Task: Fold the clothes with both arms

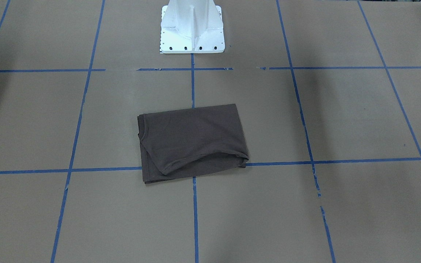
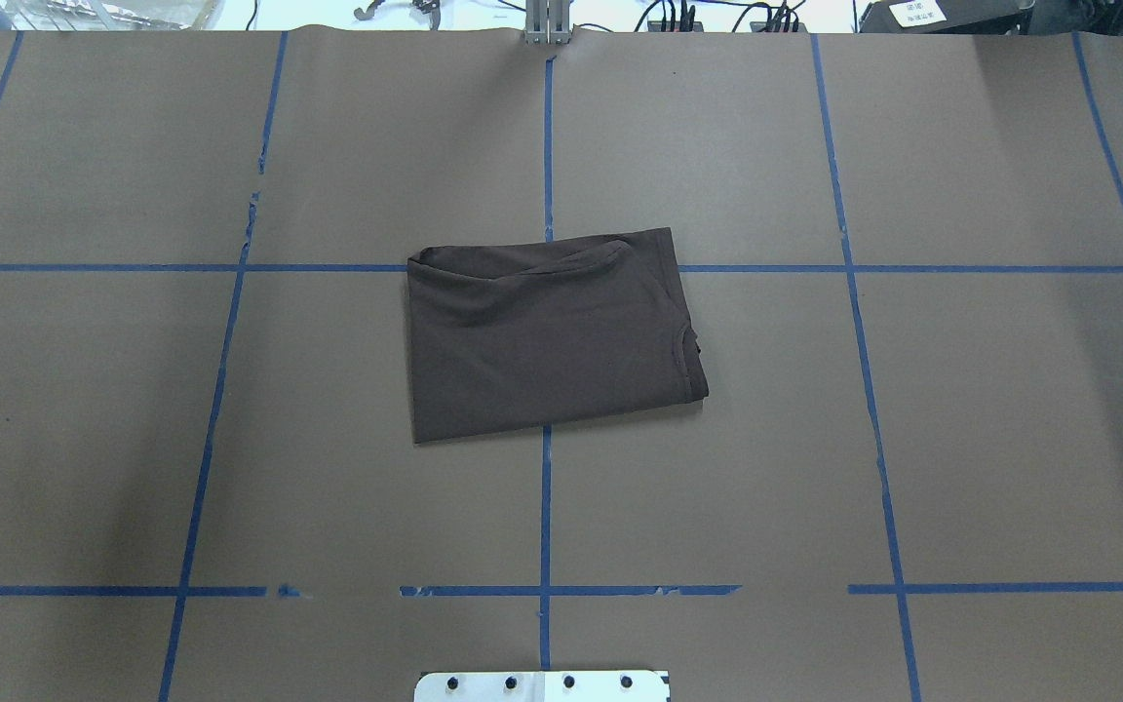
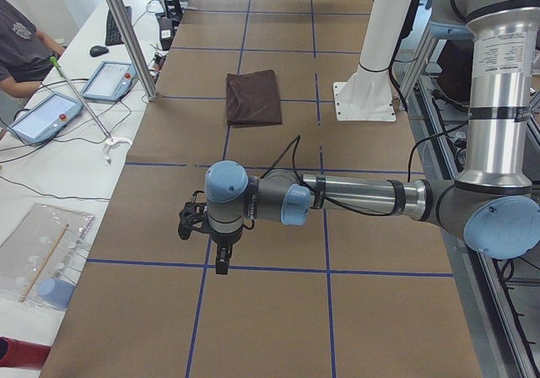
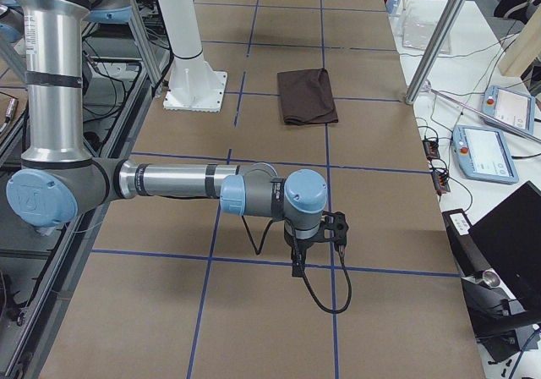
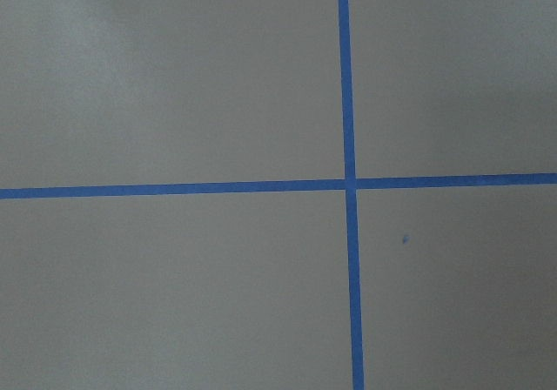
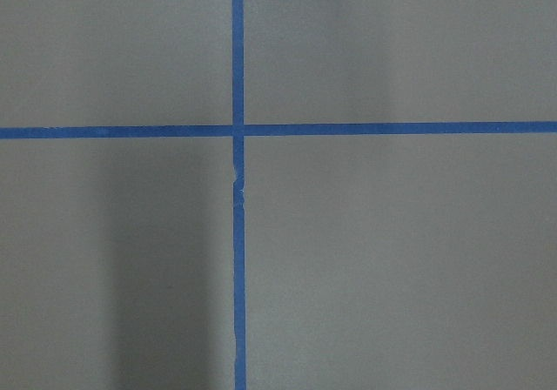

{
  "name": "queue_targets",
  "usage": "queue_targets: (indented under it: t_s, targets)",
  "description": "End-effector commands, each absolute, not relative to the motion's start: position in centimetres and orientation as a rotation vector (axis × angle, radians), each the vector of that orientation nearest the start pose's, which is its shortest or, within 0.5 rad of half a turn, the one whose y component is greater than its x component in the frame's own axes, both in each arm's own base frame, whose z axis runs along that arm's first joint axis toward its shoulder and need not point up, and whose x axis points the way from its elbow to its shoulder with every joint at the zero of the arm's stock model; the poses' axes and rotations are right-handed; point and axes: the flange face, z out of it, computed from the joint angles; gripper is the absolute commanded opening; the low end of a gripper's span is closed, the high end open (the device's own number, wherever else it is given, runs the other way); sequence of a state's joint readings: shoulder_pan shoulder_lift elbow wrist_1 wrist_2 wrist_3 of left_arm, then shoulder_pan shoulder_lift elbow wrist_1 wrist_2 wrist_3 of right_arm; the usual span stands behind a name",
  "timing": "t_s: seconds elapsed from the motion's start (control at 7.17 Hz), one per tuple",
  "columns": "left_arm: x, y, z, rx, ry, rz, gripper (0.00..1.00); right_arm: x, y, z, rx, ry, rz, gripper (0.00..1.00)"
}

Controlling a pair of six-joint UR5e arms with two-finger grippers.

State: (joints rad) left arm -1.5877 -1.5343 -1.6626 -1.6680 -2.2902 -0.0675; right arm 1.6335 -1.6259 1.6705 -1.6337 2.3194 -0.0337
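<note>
One shirt (image 2: 552, 336), dark brown, folded to a compact rectangle, lies at the middle of the table (image 2: 961, 439), across the centre tape line (image 2: 546, 507) and slightly skewed to the grid; its collar curve shows at the edge on the robot's right, and a loose curved flap lies along the far edge. Two arms, both well apart from the shirt: the left arm (image 3: 354, 197) reaches out low over the table's left end, the right arm (image 4: 177, 180) over the right end. The left gripper (image 3: 221, 265) and right gripper (image 4: 297, 265) hang above bare paper and touch nothing; neither has hold of cloth, and whether their jaws stand apart or closed cannot be told, as only the side views show them. Both wrist views show tape crossings alone. By judgement the fold looks near done or done. If a last fold or tidy is wanted, bring both grippers in together, pinch all layers at two corners of one short edge, lift low and level, carry across in step, and release only once the edges line up, so the loose flap is not dragged open.
</note>
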Motion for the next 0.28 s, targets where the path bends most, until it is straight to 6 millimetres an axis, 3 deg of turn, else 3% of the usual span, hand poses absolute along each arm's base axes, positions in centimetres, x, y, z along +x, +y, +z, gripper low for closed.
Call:
queue_targets:
  t_s: [0.0, 0.14]
  targets:
    - [-7.58, -48.25, 62.68, 0.123, 0.721, -0.028, 1.0, 9.47, -46.17, 64.42, 0.018, -0.749, 0.036, 1.0]
    - [-7.57, -48.25, 62.73, 0.123, 0.723, -0.026, 1.0, 9.47, -46.1, 64.42, 0.017, -0.749, 0.038, 1.0]
